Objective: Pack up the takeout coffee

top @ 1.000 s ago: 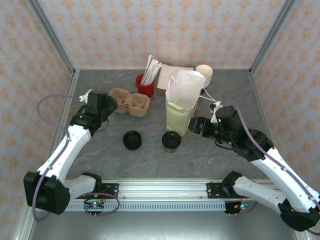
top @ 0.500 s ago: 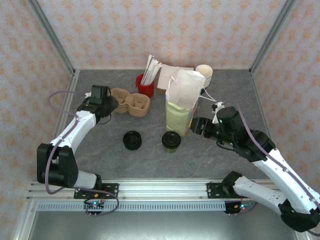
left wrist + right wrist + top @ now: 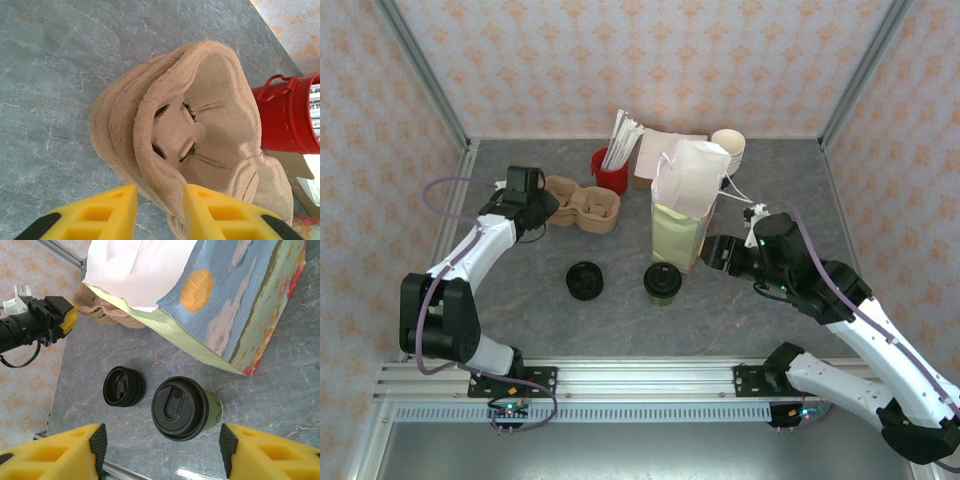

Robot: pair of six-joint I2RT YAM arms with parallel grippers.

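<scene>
Takeout coffee (image 3: 662, 282): upright on counter (image 3: 620, 310), lid on, just beside paper bag (image 3: 678, 230). Right tool (image 3: 160, 442): fingers wide apart, empty, near coffee. Left tool (image 3: 160, 200): astride cup carrier (image 3: 200, 125) rim; closing, not yet clamped. Step, likely: carrier pickup. Next: firm pinch, level lift.

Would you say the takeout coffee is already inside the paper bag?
No, the takeout coffee stands on the table beside the paper bag, lid on.

One takeout coffee (image 3: 662, 283), one black disc (image 3: 584, 280), one paper bag (image 3: 688, 195), one red bucket (image 3: 607, 174)
</scene>
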